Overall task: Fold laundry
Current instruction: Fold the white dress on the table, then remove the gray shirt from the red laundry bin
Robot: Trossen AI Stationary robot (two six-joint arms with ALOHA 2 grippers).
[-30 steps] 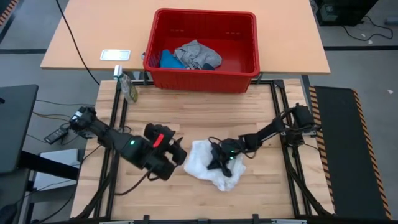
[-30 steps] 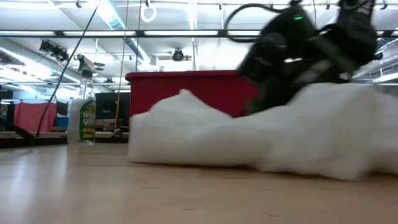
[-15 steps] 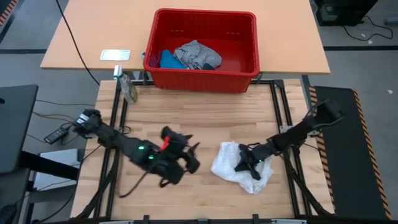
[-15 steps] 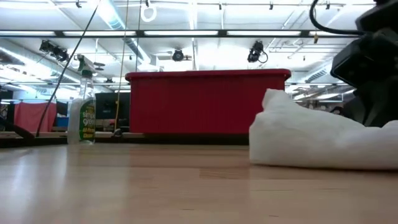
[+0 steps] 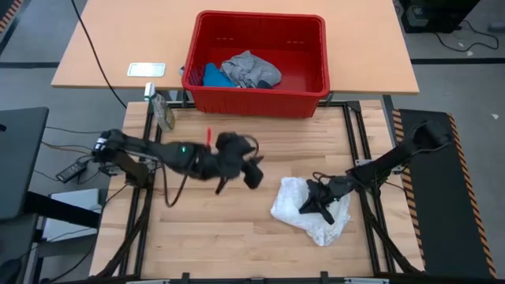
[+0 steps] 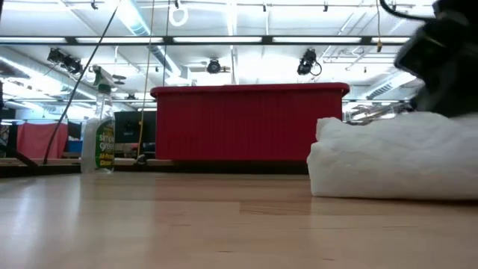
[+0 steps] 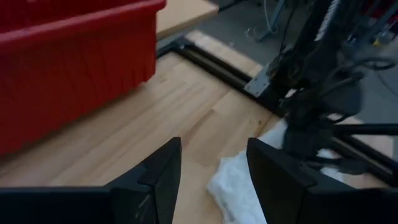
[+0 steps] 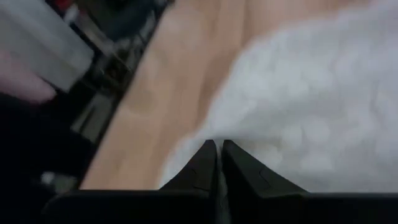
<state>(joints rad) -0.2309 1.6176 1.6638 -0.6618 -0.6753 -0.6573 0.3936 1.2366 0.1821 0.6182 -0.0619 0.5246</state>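
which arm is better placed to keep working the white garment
Right, probably. The right claw is just above the white garment with its fingers nearly closed and no fabric between them in its wrist view. The left claw is open, off the cloth, above bare table.

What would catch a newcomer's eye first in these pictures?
The red basket at the table's far edge, with grey and blue garments inside. Then the white garment crumpled on the wood toward the right, the right hand just above it, while the left hand hangs open mid-table.
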